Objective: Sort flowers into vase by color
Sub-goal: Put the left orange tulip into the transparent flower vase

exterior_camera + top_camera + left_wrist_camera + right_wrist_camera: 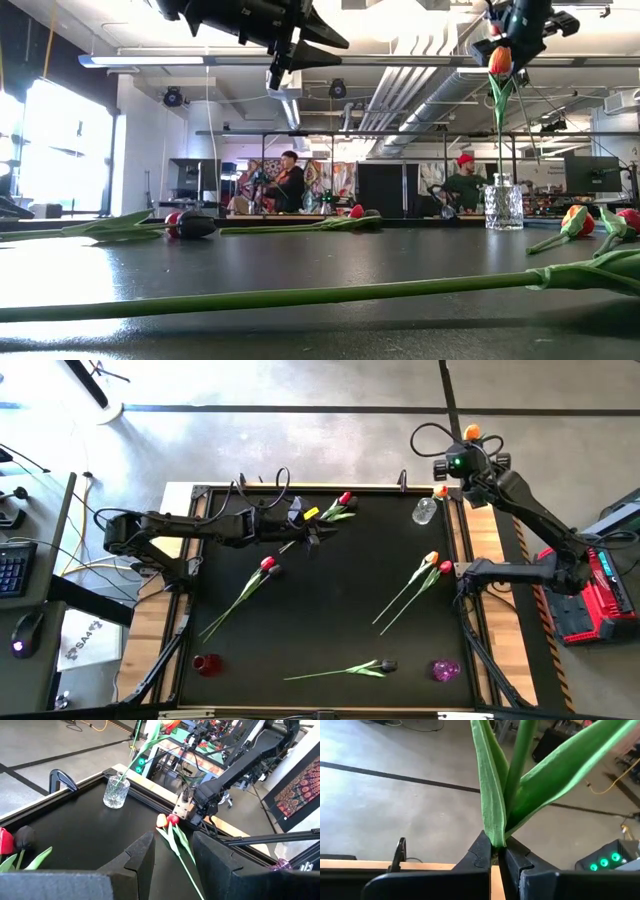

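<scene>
Right fingers (496,851) clenched on orange tulip's (500,62) stem above clear vase (503,204), left fingers (172,852) parted, empty.

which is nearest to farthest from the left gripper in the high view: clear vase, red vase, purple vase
Left gripper, mid-table near the far edge:
1. clear vase, far right corner.
2. red vase, near left corner.
3. purple vase, near right corner, farthest.
</scene>
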{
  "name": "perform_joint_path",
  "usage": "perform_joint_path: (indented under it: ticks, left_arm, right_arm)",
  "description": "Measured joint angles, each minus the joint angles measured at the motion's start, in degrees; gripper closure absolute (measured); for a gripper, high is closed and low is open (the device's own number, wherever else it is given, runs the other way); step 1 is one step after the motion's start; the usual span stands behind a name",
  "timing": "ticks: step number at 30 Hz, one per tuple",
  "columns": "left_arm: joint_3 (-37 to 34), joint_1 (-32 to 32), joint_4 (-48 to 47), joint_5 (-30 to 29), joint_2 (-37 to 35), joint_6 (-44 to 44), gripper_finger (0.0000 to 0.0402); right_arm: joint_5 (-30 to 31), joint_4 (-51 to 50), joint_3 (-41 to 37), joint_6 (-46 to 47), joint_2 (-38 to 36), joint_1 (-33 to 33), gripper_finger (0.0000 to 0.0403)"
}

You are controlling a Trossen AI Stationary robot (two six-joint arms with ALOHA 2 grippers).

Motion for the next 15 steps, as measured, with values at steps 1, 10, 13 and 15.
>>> perform_joint_path:
  ticks: [1, 10, 13, 15]
  left_arm:
    - [0.0, 0.0, 0.0, 0.0, 0.0, 0.0, 0.0282]
    - [0.0, 0.0, 0.0, 0.0, 0.0, 0.3, 0.0282]
    - [0.0, 0.0, 0.0, 0.0, 0.0, 0.4, 0.0282]
    - [0.0, 0.0, 0.0, 0.0, 0.0, 0.5, 0.0282]
  right_arm:
    - [0.1, 0.0, 0.0, 0.4, 0.2, -0.2, 0.0403]
    - [0.3, 1.0, 0.0, 3.7, 0.9, -0.5, 0.0403]
    - [-1.6, 1.0, 0.0, 5.4, 0.9, -0.5, 0.0403]
    - [-4.2, 0.9, 0.0, 7.3, 0.7, -0.4, 0.0403]
